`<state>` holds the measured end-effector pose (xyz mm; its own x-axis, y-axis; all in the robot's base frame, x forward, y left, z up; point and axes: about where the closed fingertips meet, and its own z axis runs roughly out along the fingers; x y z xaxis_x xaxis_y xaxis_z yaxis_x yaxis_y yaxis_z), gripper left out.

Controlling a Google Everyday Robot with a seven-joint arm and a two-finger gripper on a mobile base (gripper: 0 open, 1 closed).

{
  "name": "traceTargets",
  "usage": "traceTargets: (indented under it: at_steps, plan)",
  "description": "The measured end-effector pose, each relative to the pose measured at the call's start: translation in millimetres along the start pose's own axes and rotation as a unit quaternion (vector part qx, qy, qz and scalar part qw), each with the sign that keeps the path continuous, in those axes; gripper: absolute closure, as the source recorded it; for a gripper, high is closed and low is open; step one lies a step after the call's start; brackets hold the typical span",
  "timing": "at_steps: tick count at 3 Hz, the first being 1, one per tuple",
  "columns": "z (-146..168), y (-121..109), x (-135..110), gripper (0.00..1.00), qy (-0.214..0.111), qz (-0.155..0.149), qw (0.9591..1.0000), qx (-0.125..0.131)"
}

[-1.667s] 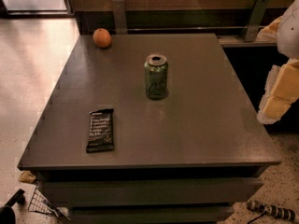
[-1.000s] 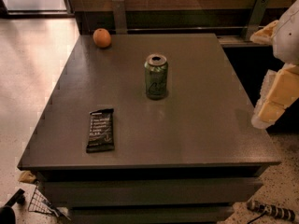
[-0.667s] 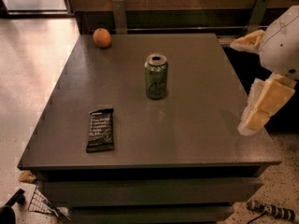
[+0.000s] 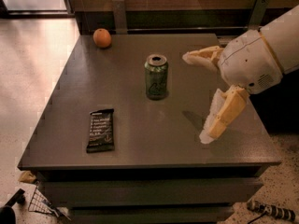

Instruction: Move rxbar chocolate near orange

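Note:
The rxbar chocolate (image 4: 101, 130), a flat black wrapper with white lettering, lies flat near the front left of the dark table (image 4: 140, 83). The orange (image 4: 102, 38) sits at the table's far left corner. My gripper (image 4: 195, 97) hangs over the right side of the table, to the right of the green can, well away from the bar. It is open and empty, with one yellow-white finger (image 4: 202, 56) pointing left and the other finger (image 4: 219, 117) reaching down toward the tabletop.
A green soda can (image 4: 156, 76) stands upright at the table's middle, between the gripper and the orange. Pale floor lies to the left. A dark wall with metal posts (image 4: 119, 13) runs behind the table. Cables and clutter (image 4: 266, 209) lie on the floor in front.
The arm has swung in from the right edge, leftward over the table's right side. The gripper now hangs close to the can. The bar, orange and can have not moved.

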<state>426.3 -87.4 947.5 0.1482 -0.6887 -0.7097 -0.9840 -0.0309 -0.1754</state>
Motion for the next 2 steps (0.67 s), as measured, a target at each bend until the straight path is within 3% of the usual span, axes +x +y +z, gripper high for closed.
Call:
traceTargets:
  at_steps: [1,2]
  plan:
    - [23.7,1.1,-17.4,0.00,-0.057,0.011,0.9982,-0.015]
    - [37.3,3.3,-29.1,0.00,-0.090,0.027,0.9954,-0.016]
